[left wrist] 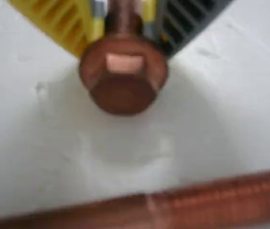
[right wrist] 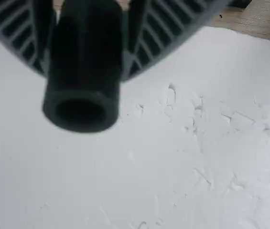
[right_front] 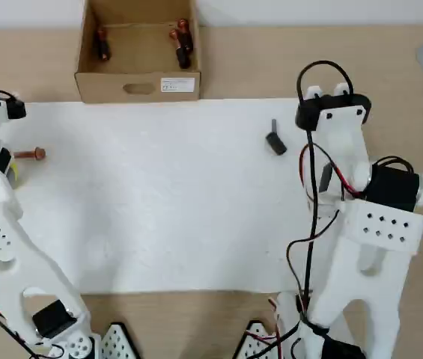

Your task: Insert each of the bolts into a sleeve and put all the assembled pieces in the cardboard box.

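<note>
My left gripper (left wrist: 125, 19), with one yellow and one dark finger, is shut on a copper bolt (left wrist: 123, 76) whose hex head faces the camera. It hangs just above the white mat, at the mat's left edge in the high view (right_front: 7, 166). A second copper bolt (right_front: 30, 154) lies on the mat beside it, and its threaded shank (left wrist: 173, 205) is close by. My right gripper (right wrist: 89, 28) is shut on a black sleeve (right wrist: 83, 95) with its open bore towards the camera, above the mat's right side (right_front: 325, 178). Another black sleeve (right_front: 275, 142) lies on the mat.
The cardboard box (right_front: 138, 86) stands at the back edge of the white mat (right_front: 159, 217) and holds several copper and black assembled pieces (right_front: 183, 41). Both arm bases stand at the front, either side of the middle. Bare wooden table surrounds the mat.
</note>
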